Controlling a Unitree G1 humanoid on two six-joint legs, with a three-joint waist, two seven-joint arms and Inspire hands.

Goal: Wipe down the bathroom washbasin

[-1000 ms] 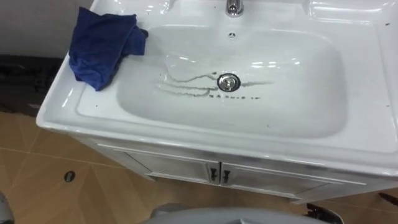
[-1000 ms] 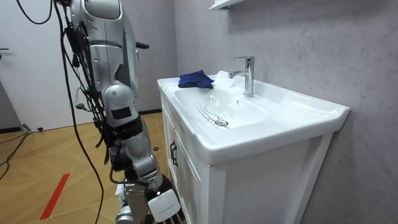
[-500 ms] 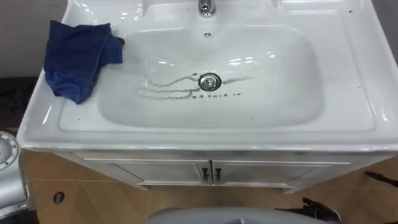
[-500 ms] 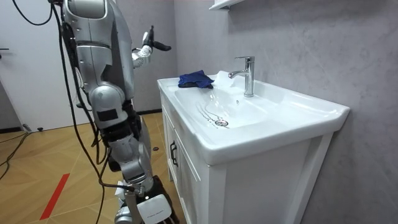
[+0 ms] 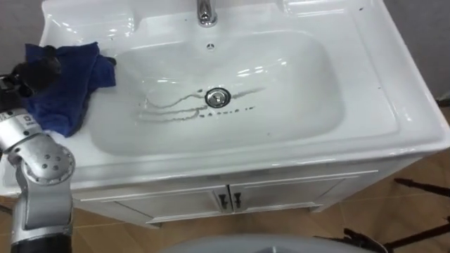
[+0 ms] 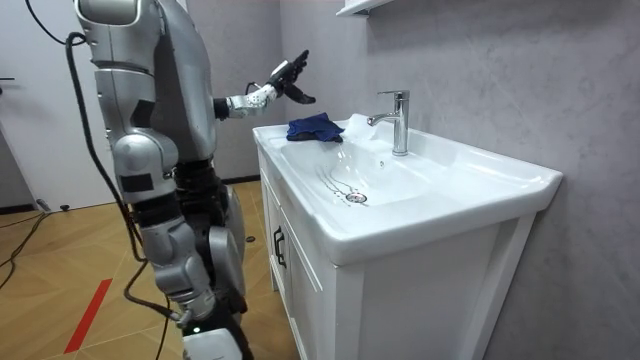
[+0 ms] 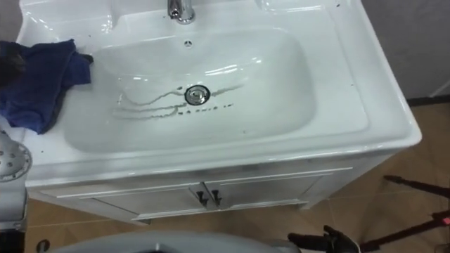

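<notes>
A white basin (image 5: 295,77) has grey streaks (image 5: 169,105) running left from its drain (image 5: 217,98). A crumpled blue cloth (image 5: 67,88) lies on the basin's left rim, also seen in the room view (image 6: 315,127). My left hand (image 6: 290,78) is raised over that corner with its fingers straight, a little above the cloth and apart from it. In the left eye view the left hand (image 5: 31,72) shows dark over the cloth's left part. My right arm hangs at my side, with the right hand (image 6: 207,343) at the room view's bottom edge.
A chrome tap (image 5: 204,12) stands at the back of the basin, tall in the room view (image 6: 399,120). Below are white cabinet doors (image 5: 225,200) with two small handles. I stand at the cabinet's left front corner on a wooden floor (image 6: 60,260).
My left arm has swung up from my side and reached out over the blue cloth. The eye view has shifted, so the basin sits further left in the picture.
</notes>
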